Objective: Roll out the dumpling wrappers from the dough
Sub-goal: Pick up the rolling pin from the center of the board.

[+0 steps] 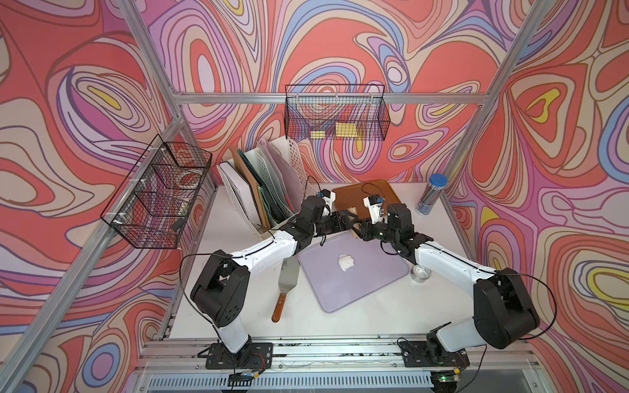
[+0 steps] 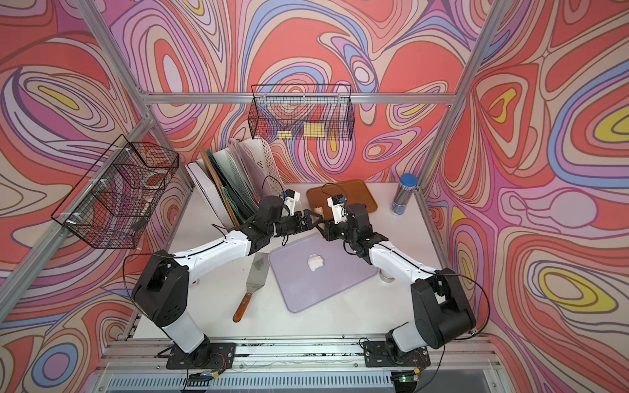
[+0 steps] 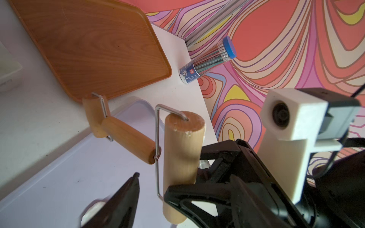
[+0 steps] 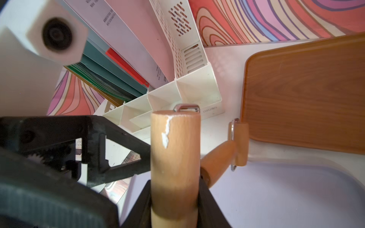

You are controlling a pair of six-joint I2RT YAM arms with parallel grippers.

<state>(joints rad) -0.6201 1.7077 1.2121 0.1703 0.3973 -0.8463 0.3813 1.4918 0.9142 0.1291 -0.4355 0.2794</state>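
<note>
Right hand (image 4: 174, 183) clamps the wooden roller (image 4: 174, 154) by its big drum above the far edge of the lilac mat (image 1: 374, 272), left hand (image 4: 146, 156) waits alongside with jaws spread, and the white dough (image 1: 346, 262) sits mid-mat, centre of the table (image 1: 238, 306).

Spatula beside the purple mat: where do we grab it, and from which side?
The wooden handle, from straight above, jaws across its width. The spatula lies flat on the table, handle pointing toward the near edge; the metal blade sits thin and flush, probably offering nothing to pinch.
</note>
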